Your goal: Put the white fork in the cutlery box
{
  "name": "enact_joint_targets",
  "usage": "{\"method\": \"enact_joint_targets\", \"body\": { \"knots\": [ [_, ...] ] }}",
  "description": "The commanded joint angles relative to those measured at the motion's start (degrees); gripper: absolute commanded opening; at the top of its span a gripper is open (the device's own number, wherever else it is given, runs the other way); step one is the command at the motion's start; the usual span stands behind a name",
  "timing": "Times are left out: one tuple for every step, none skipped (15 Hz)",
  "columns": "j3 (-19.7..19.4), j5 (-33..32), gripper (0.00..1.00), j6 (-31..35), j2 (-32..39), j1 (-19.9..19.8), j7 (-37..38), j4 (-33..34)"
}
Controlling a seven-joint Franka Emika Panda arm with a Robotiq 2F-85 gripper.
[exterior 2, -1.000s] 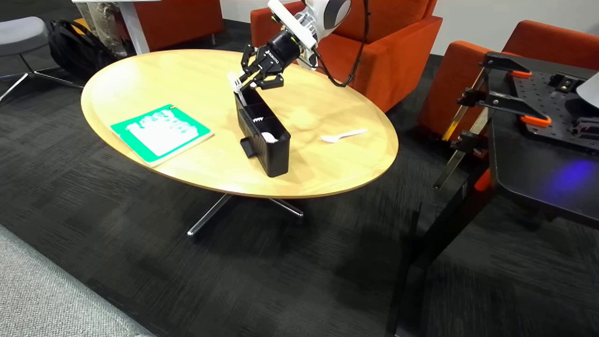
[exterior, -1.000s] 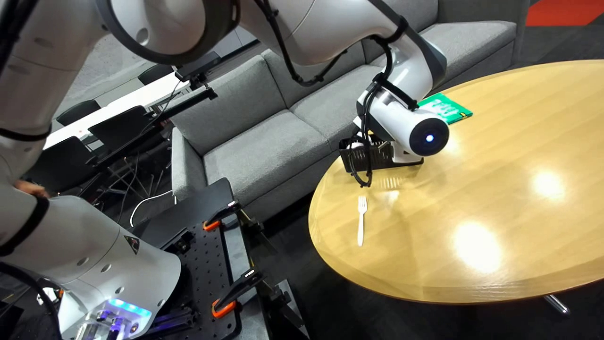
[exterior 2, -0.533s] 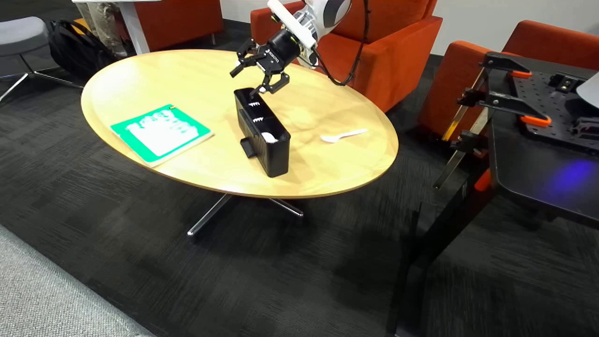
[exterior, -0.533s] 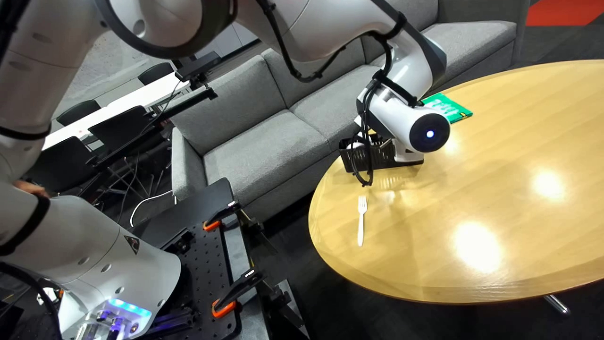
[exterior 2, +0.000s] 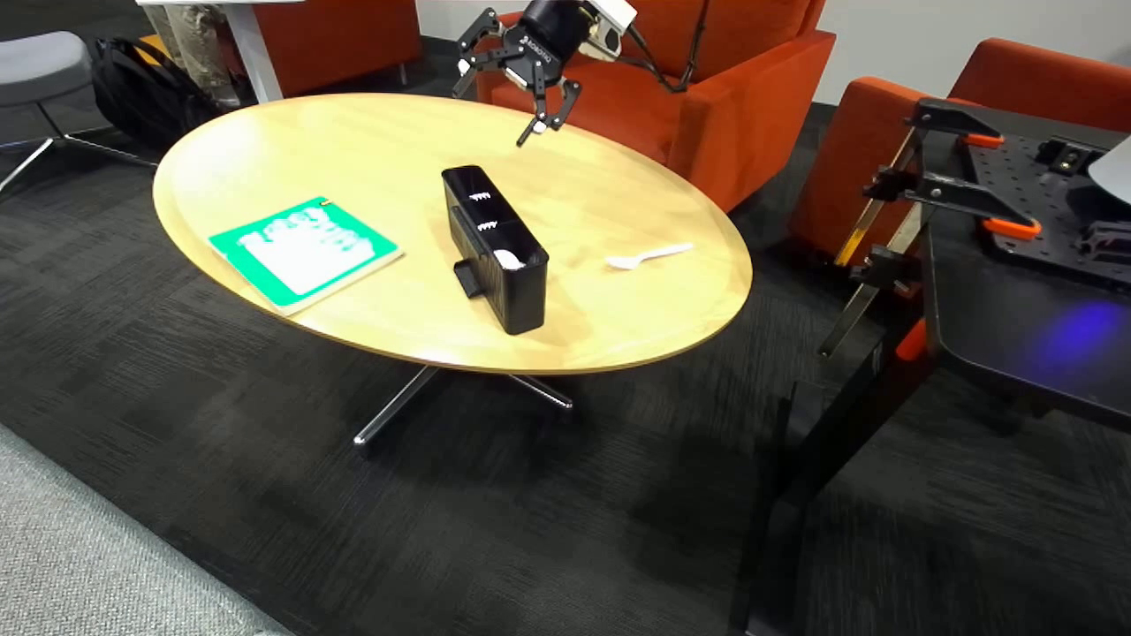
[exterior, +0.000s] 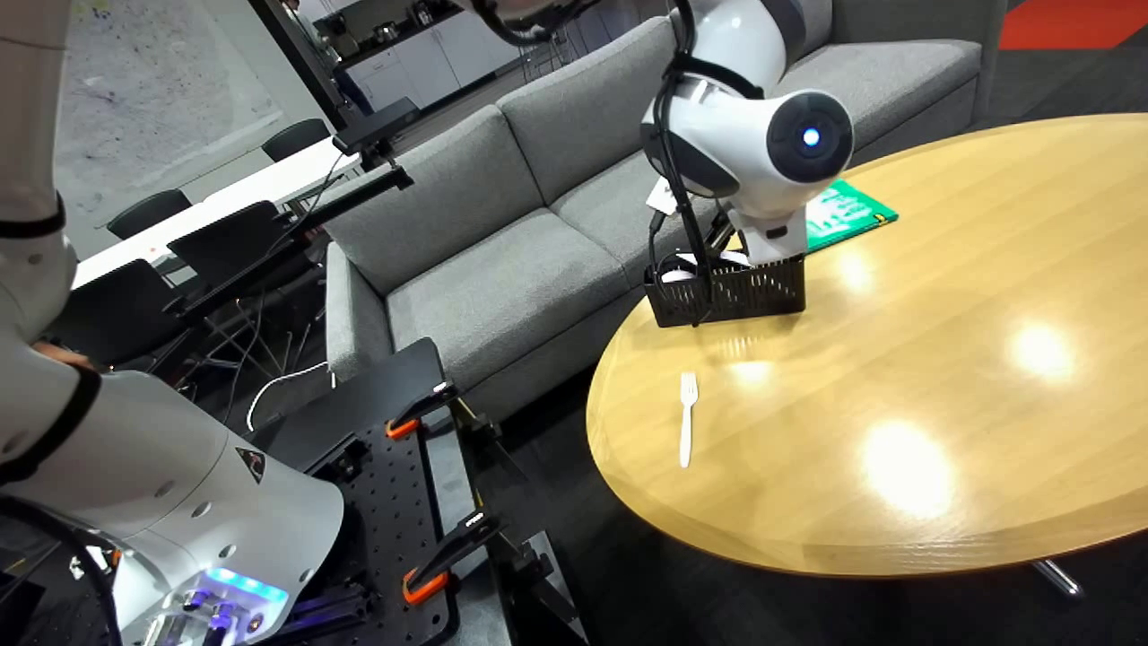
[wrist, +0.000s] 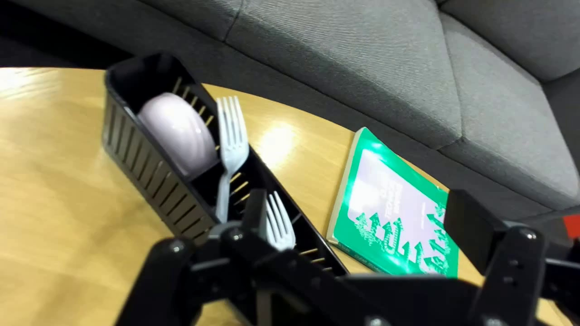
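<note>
Claw point(exterior 2: 491, 116) rose; white fork point(wrist: 281, 229) steep, tines up.

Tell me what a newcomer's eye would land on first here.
Likely the green-and-white book, lying flat on the oval wooden table. Next comes the black cutlery box, standing apart from the book, with two white forks showing tines-up in the wrist view. Then the wide-open end effector, hanging above the table in an exterior view.

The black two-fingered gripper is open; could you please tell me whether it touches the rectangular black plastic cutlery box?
Apart: an exterior view shows pale wooden tabletop plainly between the gripper and the cutlery box.
</note>
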Motion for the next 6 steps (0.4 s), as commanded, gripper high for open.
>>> {"method": "enact_joint_targets", "body": {
  "knots": [
    [-2.21, -7.02, 1.0, 4.18, -12.19, 3.59, -0.51, -12.91],
    [-2.3, -8.83, 1.0, 5.85, -14.3, 4.36, -0.58, -15.07],
    [-2.17, -10.31, 1.0, 7.41, -16.2, 4.73, -0.45, -16.89],
    [-1.83, -11.66, 1.0, 9.27, -17.99, 5.18, -0.27, -18.68],
    [-1.49, -12.87, 1.0, 11.0, -19.65, 5.56, -0.18, -20.41],
    [-0.98, -13.52, 1.0, 12.95, -20.99, 5.87, -0.45, -21.83]
  ]
}}
